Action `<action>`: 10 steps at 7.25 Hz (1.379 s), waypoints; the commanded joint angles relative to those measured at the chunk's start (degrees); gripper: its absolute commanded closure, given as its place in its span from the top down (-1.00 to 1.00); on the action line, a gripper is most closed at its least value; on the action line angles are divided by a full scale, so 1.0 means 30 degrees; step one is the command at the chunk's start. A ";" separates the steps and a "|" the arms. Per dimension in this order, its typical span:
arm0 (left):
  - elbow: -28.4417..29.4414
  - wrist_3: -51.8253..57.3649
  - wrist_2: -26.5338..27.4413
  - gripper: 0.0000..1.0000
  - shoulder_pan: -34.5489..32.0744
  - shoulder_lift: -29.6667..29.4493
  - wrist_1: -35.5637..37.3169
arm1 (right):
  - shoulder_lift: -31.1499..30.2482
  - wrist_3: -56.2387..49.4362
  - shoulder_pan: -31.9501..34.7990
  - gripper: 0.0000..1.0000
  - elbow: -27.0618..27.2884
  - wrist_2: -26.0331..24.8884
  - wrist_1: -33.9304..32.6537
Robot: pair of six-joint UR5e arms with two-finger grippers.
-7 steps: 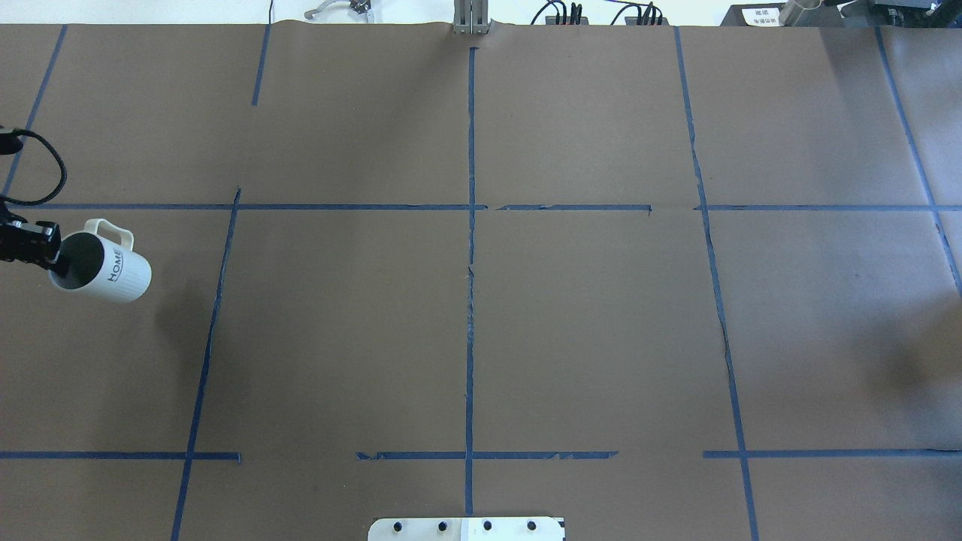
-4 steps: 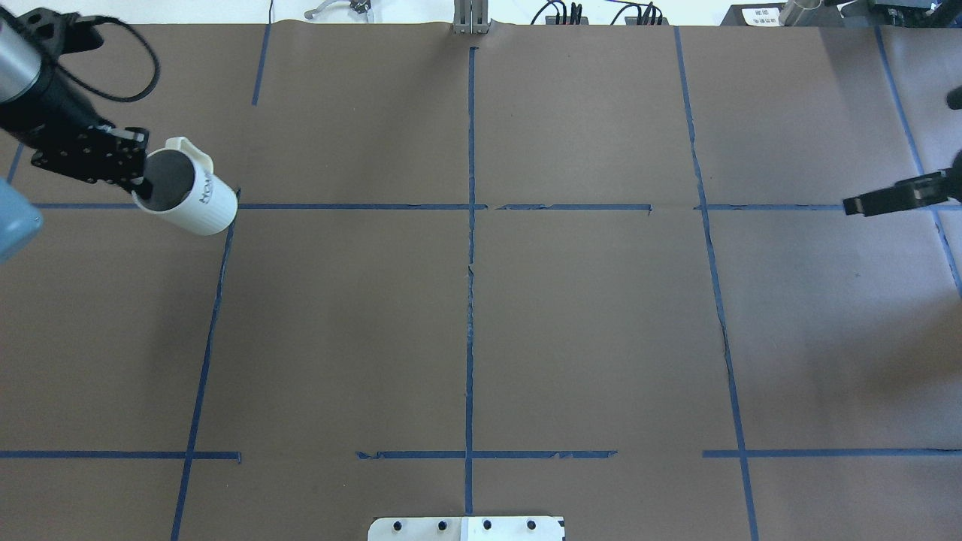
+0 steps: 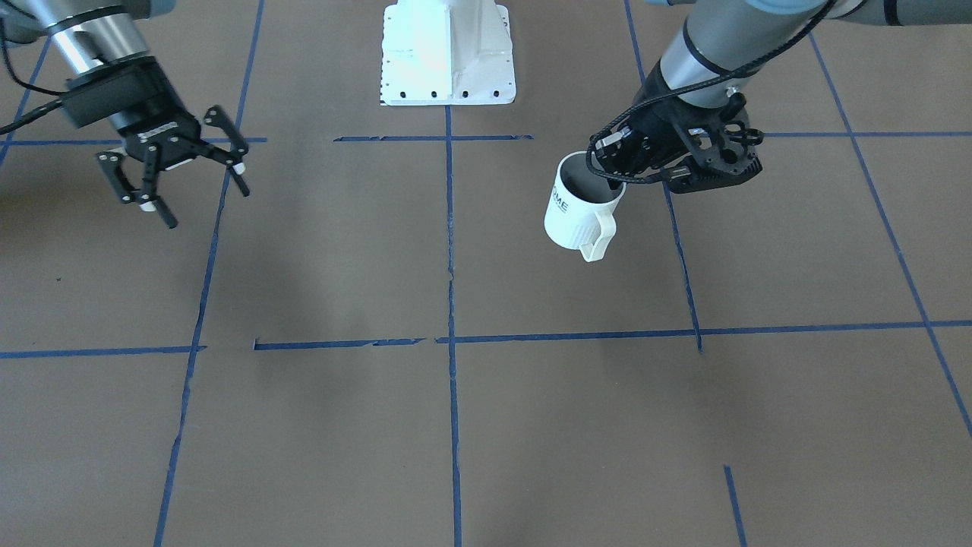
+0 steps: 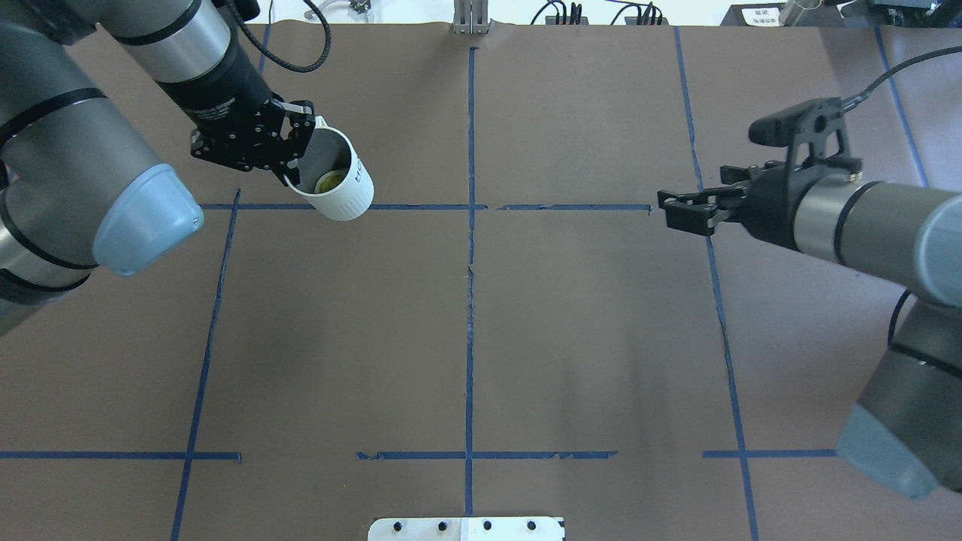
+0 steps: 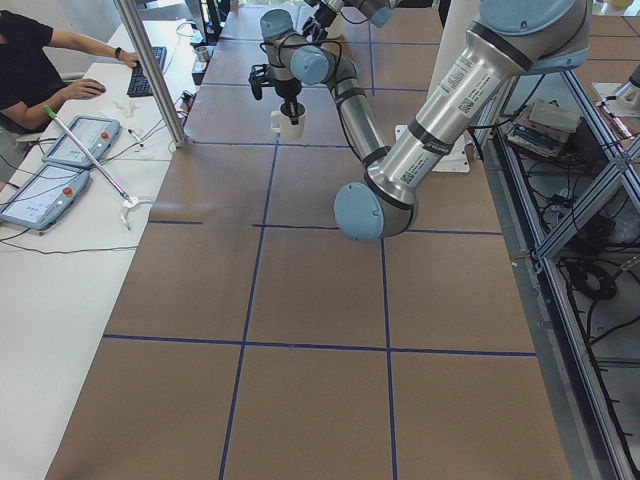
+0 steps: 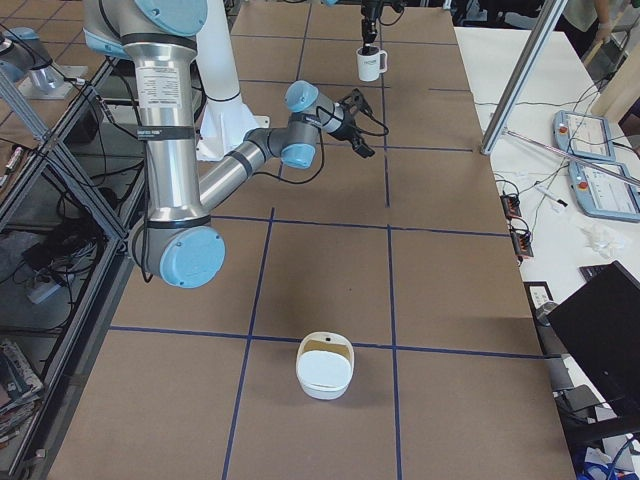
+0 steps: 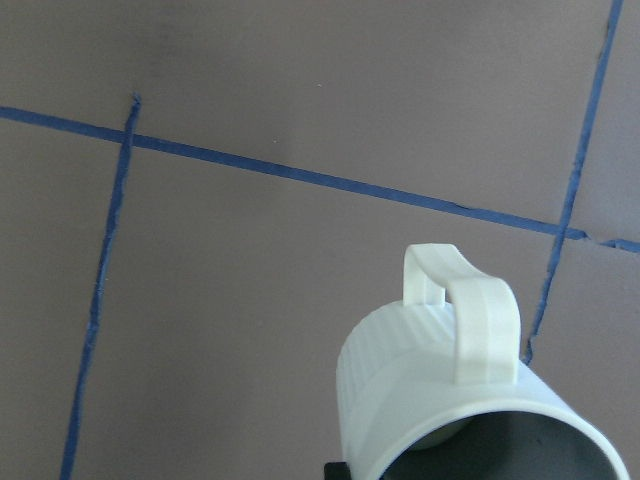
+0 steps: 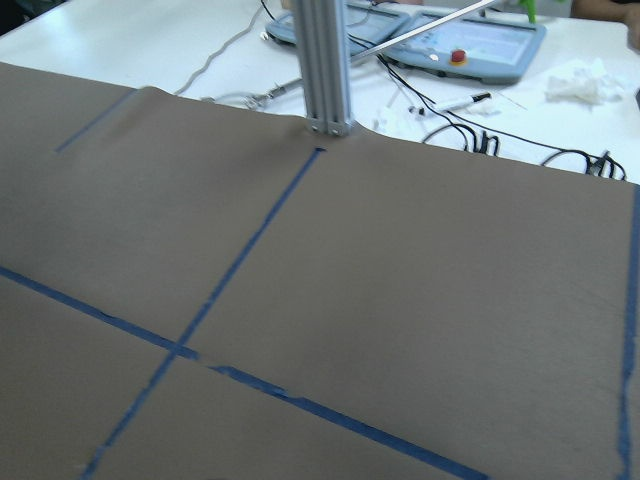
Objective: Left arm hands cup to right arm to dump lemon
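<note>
Overhead exterior view: the white ribbed mug with a loop handle and dark lettering (image 4: 340,186) hangs in the upper left of the frame, above the brown paper-covered table with blue tape lines (image 4: 586,323). It is tilted so that its grey inside faces the camera. At its bottom lies a small dull yellow-green lemon (image 4: 329,181). The bulky black cage-like left gripper (image 4: 291,159) on the grey-silver left arm (image 4: 195,52) is clamped on the mug's rim, with one finger inside the mouth and the rest outside.

In the front-facing view the mug (image 3: 573,216) is right of centre in the upper half, handle turned toward the bottom of the frame, with the left gripper (image 3: 615,178) at its upper rim.

The slim black right gripper (image 3: 206,205) is at the upper left there, well apart from the mug, jaws spread wide around nothing.

In the exterior right view a white rounded container (image 6: 325,366) sits low in the frame on a tape line; its contents cannot be made out.
</note>
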 commanded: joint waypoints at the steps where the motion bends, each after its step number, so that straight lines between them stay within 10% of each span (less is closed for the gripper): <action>1: 0.1133 -0.0428 -0.0085 -1.00 0.0081 -0.1103 0.0027 | 0.1910 0.0757 -0.5551 1.00 0.0029 -0.8489 -0.0085; 4: 0.1251 -0.3085 -0.0145 -1.00 0.1073 -0.1627 0.0027 | 0.5947 0.0757 -0.9346 1.00 -0.2773 -1.4752 -0.0115; 10: 0.0753 -0.5086 -0.0321 -1.00 0.3039 -0.2304 0.0174 | 0.6784 0.0054 -0.9935 0.98 -0.4335 -1.7042 -0.0115</action>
